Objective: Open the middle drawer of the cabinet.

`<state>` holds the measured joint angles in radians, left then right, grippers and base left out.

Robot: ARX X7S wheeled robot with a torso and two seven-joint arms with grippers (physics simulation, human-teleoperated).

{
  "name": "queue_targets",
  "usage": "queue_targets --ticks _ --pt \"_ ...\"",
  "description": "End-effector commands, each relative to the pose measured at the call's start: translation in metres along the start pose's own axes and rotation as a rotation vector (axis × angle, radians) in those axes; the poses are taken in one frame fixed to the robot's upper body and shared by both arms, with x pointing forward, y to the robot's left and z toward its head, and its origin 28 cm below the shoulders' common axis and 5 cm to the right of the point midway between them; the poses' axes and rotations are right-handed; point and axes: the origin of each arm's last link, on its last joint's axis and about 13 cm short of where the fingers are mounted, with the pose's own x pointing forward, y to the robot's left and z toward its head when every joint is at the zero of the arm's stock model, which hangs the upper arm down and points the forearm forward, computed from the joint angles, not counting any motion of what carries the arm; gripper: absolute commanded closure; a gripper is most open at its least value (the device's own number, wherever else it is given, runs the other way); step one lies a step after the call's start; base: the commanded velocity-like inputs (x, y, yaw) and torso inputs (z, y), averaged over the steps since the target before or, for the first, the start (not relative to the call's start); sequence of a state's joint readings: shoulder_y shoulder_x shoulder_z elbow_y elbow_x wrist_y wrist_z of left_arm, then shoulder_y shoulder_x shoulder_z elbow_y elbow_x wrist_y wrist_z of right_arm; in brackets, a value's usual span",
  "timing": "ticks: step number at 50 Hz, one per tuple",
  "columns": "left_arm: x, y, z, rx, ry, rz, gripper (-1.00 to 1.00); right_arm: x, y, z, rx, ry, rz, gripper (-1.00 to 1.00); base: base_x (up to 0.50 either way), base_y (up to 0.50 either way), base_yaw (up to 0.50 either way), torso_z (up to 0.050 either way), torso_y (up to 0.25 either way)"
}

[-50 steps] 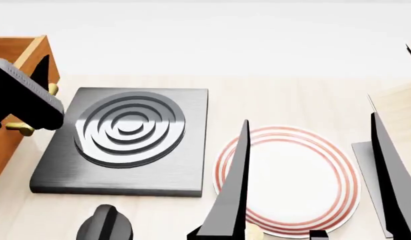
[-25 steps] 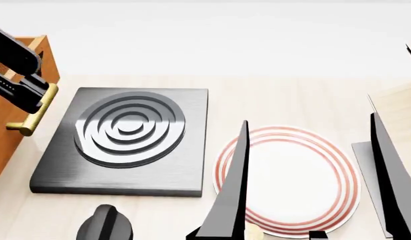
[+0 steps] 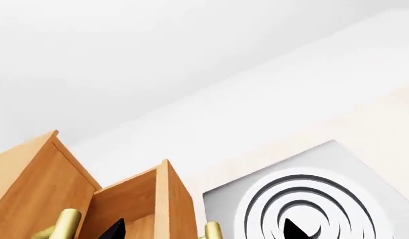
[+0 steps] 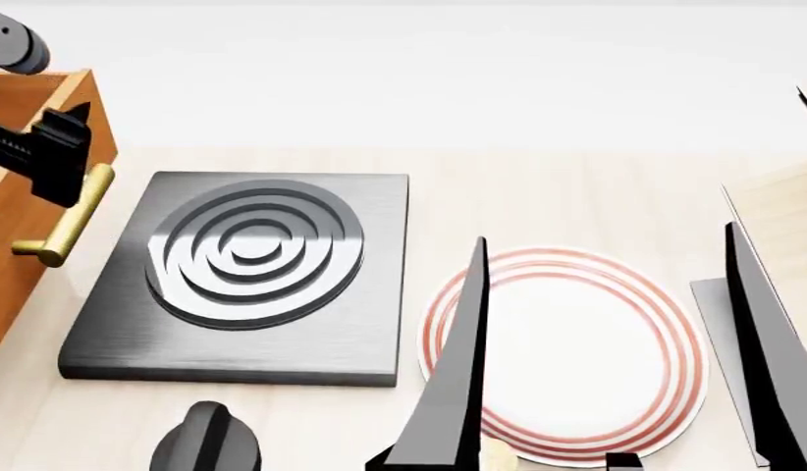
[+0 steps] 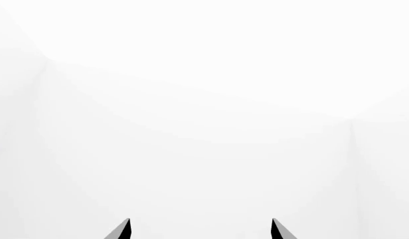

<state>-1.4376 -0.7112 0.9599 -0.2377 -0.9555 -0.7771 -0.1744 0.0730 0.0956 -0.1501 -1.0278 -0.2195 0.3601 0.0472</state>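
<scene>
Brass handle (image 4: 66,221) of middle drawer (image 4: 24,177) w/ left hand (image 4: 43,147) just above.

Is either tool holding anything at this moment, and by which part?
Nothing. The left tool is above the middle drawer's brass handle, apart from it; the right tool is open and empty.

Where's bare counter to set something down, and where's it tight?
Free: the pale strip behind the stove plate and the plate, up to the white wall. A narrower gap runs between those two. Crowded: the left edge, where the left gripper sits by the middle drawer's brass handle, and the front by the black knob.
</scene>
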Motion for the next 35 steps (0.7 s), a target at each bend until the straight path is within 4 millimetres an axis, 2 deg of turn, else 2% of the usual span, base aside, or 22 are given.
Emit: queue_targets --ticks 1,8,24,35 --pt "0.005 0.003 0.002 -0.053 0.068 0.034 -1.0 0.0 0.0 0.0 0.003 -0.001 0.002 -1.0 0.0 0.0 0.0 0.0 0.0" --pt "0.008 0.004 0.002 -0.083 0.1 0.081 -1.0 0.0 0.0 -0.001 0.002 0.001 0.003 -1.0 0.0 0.0 0.0 0.0 0.0" --pt "0.007 -0.002 0.009 -0.232 0.11 0.013 -1.0 0.0 0.001 -0.002 -0.002 0.001 0.005 -1.0 0.0 0.0 0.0 0.0 0.0" --pt "0.018 -0.001 0.009 -0.242 0.107 0.077 -1.0 -0.001 0.001 -0.003 -0.005 0.004 0.007 -1.0 0.0 0.0 0.0 0.0 0.0"
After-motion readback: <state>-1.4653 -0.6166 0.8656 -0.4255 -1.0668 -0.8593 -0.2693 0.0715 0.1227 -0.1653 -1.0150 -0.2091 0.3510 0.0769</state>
